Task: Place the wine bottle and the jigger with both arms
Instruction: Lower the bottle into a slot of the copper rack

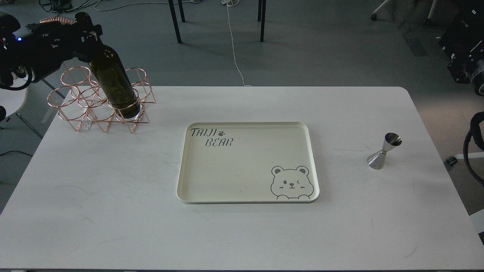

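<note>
The wine bottle (113,83), dark olive green, leans left with its lower end inside a front ring of a copper wire rack (100,100) at the table's back left. My left gripper (86,33) is shut around the bottle's neck, which it mostly hides. The jigger (383,151), small shiny steel, stands upright on the white table (113,196) near the right edge, with nothing touching it. My right arm (467,56) shows only as dark parts at the right edge, far from the jigger, and its fingers cannot be told apart.
A cream tray (181,181) printed with a bear and "TAIJI BEAR" lies flat at the table's middle, between rack and jigger. Black cable sleeves (474,147) hang at the right edge. Chair legs and cables are on the floor behind the table.
</note>
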{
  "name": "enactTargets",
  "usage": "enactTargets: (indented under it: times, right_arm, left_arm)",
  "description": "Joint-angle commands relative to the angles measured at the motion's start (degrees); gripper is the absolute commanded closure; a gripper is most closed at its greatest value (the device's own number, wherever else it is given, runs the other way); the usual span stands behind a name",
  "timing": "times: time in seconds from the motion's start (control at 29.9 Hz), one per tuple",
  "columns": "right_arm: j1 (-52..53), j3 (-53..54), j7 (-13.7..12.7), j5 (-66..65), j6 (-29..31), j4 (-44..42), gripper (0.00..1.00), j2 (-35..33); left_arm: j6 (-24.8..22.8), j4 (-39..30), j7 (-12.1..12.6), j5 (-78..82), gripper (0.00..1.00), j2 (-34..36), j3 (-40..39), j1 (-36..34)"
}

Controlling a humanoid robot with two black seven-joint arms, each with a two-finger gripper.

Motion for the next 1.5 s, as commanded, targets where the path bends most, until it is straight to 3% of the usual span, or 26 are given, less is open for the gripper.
enactTargets:
  times: [0.0,0.5,0.87,0.94,1.0,1.04,1.34,1.47]
  right_arm:
    - [-0.01,0.0,0.0,-0.03,0.0,-0.01,0.04,0.06]
    - [-0.01,0.0,0.0,-0.03,0.0,-0.1,0.04,0.06]
    - [-0.1,0.0,0.0,-0.03,0.0,-0.01,0.04,0.06]
    - [-0.1,0.0,0.0,-0.03,0.0,-0.01,0.04,0.06]
    - [-0.1,0.0,0.0,-0.03,0.0,-0.01,0.04,0.06]
    - [-0.1,0.0,0.0,0.05,0.0,-0.01,0.04,0.06]
    - [-0.1,0.0,0.0,-0.03,0.0,-0.01,0.04,0.06]
    - [-0.1,0.0,0.0,-0.03,0.0,-0.01,0.04,0.06]
  left_arm:
    - [-2.52,0.04,-0.15,-0.1,0.76,0.06,-0.09,-0.9]
    - [-3.84,0.04,-0.94,-0.37,0.76,0.15,0.0,-2.31]
    - [-3.76,0.56,-0.85,-0.63,0.71,-0.12,0.0,-1.96]
    - [-3.76,0.56,-0.85,-0.72,0.63,-0.21,0.0,-1.96]
    - [-3.67,0.56,-0.77,-0.72,0.43,-0.2,0.0,-1.96]
    - [-3.67,0.65,-0.76,-0.72,0.38,-0.29,0.0,-1.96]
    - [-3.58,1.0,-0.76,-0.72,0.27,-1.17,0.0,-2.04]
    - [-3.41,1.0,-0.68,-1.85,0.12,-1.43,-0.87,-2.13]
